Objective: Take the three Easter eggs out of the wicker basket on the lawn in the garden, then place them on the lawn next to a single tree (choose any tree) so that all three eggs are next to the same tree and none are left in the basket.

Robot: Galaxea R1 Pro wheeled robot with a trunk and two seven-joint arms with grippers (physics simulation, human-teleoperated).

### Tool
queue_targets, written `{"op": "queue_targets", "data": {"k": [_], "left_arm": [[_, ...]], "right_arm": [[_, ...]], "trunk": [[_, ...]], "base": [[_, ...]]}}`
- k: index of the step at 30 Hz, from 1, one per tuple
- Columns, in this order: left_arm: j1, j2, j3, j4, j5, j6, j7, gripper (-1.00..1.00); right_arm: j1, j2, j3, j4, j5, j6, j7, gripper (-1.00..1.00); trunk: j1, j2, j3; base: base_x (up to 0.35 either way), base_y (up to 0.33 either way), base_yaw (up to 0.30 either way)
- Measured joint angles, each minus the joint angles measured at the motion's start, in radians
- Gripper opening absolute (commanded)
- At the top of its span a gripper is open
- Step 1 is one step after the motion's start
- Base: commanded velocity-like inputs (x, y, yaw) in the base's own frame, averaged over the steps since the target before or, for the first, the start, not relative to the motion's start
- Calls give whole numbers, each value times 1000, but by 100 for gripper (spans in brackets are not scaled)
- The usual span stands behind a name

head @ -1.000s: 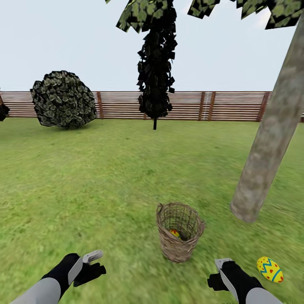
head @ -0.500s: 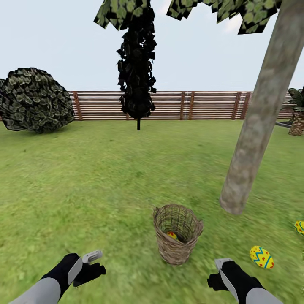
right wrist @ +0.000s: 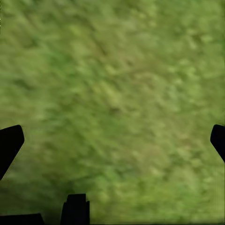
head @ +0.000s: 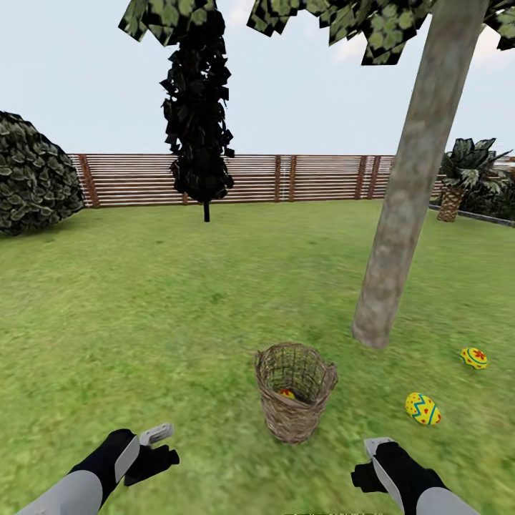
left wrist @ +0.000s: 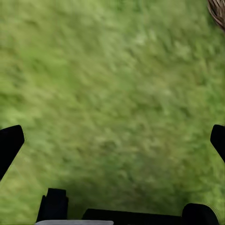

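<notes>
The brown wicker basket (head: pixel 295 391) stands upright on the lawn (head: pixel 157 300) just ahead of me, with one yellow egg (head: pixel 287 393) lying in its bottom. Two more yellow patterned eggs lie on the grass to the right of it: one (head: pixel 423 408) nearer and another (head: pixel 473 357) farther right, both close to the grey-brown tree trunk (head: pixel 400 193). My left gripper (head: pixel 159 447) hangs open low over the grass, left of the basket. My right gripper (head: pixel 366 461) is open too, below and right of the basket. A basket edge (left wrist: pixel 217 10) shows in the left wrist view.
A black dark tree (head: pixel 198 121) stands far back by the slatted wooden fence (head: pixel 300 177). A dark bush (head: pixel 32 175) sits at the far left, a short palm (head: pixel 465 172) at the far right. Grass stretches wide on the left and behind the basket.
The whole head view has swung to the right: basket, trunk and trees slid left, and a second egg and the palm came into sight. Both arms keep their pose.
</notes>
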Motion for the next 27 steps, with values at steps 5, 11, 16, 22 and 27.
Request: {"op": "queue_targets", "data": {"k": [5,11,16,22,27], "left_arm": [[0,1,1,0,1,0,0,100],[0,2,7,0,1,0,0,100],[0,1,8,0,1,-1,0,100],[0,4,7,0,0,-1,0,100],[0,3,6,0,0,-1,0,100]], "right_arm": [[0,0,0,0,0,0,0,100],[0,0,0,0,-1,0,0,100],[0,1,0,0,-1,0,0,100],[1,1,0,0,-1,0,0,100],[0,1,0,0,-1,0,0,100]], "trunk": [[0,0,0],[0,0,0],[0,0,0],[0,0,0],[0,0,0]], "base": [[0,304,-288],[118,245,-288],[232,265,-288],[215,286,-288],[203,288,-288]]}}
